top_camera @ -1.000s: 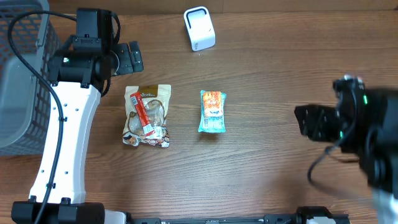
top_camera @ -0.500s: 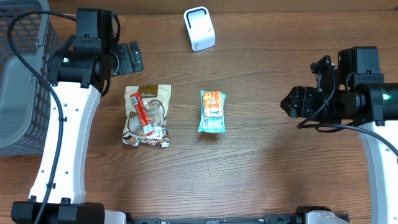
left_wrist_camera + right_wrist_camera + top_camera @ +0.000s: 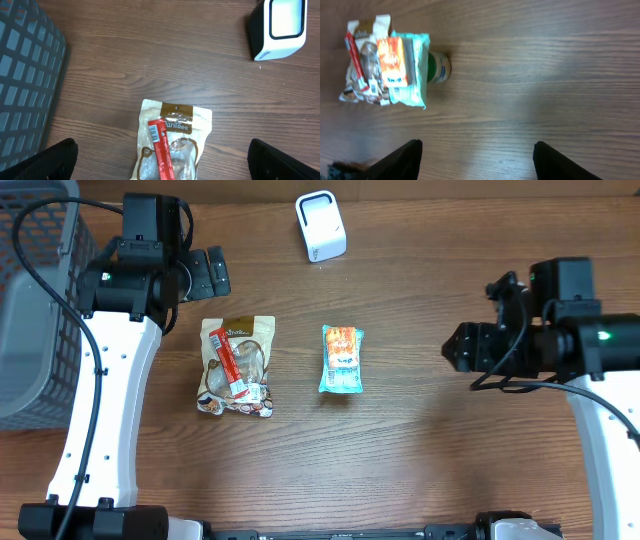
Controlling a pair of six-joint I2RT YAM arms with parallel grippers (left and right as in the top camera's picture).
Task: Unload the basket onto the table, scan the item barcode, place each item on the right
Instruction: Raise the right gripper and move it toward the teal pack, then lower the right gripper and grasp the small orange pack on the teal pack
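- Brown wooden table (image 3: 420, 460) carries every item; a grey mesh basket (image 3: 30, 300) sits at the far left.
- My left pincer (image 3: 210, 273) hovers just behind the brown snack pouch (image 3: 237, 366), jaws spread fully, holding nothing.
- A white scanner (image 3: 321, 226) stands near the table's far edge.
- A teal-and-orange packet (image 3: 342, 359) rests on a small can beside the pouch, not touching it.
- My right pincer (image 3: 460, 348) is right of the packet, jaws wide apart, empty.

Basket (image 3: 60, 240) (grey mesh) partly off-frame
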